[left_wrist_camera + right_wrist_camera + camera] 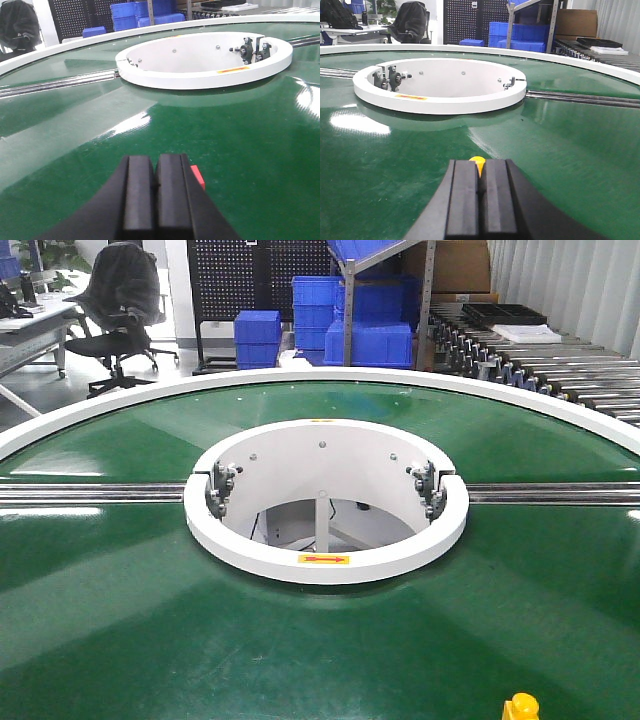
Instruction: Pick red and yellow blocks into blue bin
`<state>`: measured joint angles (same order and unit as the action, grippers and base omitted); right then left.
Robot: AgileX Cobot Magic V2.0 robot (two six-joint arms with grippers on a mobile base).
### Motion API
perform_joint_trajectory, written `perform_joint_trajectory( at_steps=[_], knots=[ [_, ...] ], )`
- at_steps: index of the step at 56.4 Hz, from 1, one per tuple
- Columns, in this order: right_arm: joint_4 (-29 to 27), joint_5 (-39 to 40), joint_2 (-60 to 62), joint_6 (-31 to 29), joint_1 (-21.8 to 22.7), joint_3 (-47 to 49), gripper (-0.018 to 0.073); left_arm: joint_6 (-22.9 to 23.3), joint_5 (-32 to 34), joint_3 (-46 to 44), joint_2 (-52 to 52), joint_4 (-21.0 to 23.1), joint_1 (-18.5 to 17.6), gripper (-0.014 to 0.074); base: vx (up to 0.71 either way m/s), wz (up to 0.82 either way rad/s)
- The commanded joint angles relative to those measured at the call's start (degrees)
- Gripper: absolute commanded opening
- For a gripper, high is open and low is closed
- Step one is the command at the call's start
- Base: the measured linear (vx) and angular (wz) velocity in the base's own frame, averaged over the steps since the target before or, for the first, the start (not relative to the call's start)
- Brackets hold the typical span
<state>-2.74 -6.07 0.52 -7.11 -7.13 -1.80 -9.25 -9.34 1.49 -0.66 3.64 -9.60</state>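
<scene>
Currently | left gripper (155,167): jaws pressed together, nothing between them | red block (198,176) just past its tips at 1 o'clock, on green belt (240,150) | right gripper (480,172): jaws together, nothing held | yellow block (477,161) just beyond at 12 o'clock | white ring (440,102) farther off.

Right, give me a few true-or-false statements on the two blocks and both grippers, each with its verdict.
1. The left gripper is shut. True.
2. The red block is clamped in the left gripper. False: the red block lies on the green table beside one finger, not between the two.
3. The yellow block stands on the green table. True.
4. The right gripper is wide open. False: the right gripper is shut, with the yellow block just beyond its tips.
</scene>
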Motion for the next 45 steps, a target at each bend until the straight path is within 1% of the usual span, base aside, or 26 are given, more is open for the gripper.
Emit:
perform_joint_trajectory(
  at_steps=[1, 40, 45],
  knots=[
    [0.4, 4.9, 0.6, -0.2, 0.3, -0.4, -0.0010, 0.7, 4.9, -1.3, 0.1, 0.1, -0.3, -0.0006, 0.00, 0.00],
    [0.4, 4.9, 0.6, -0.2, 0.3, -0.4, -0.0010, 0.7, 4.9, -1.3, 0.1, 0.1, -0.3, -0.0006, 0.00, 0.00],
    [0.4, 4.9, 0.6, -0.2, 0.3, -0.4, -0.0010, 0.8, 7.2, -1.3, 0.1, 0.1, -0.3, -0.0006, 0.00, 0.00]
  ],
)
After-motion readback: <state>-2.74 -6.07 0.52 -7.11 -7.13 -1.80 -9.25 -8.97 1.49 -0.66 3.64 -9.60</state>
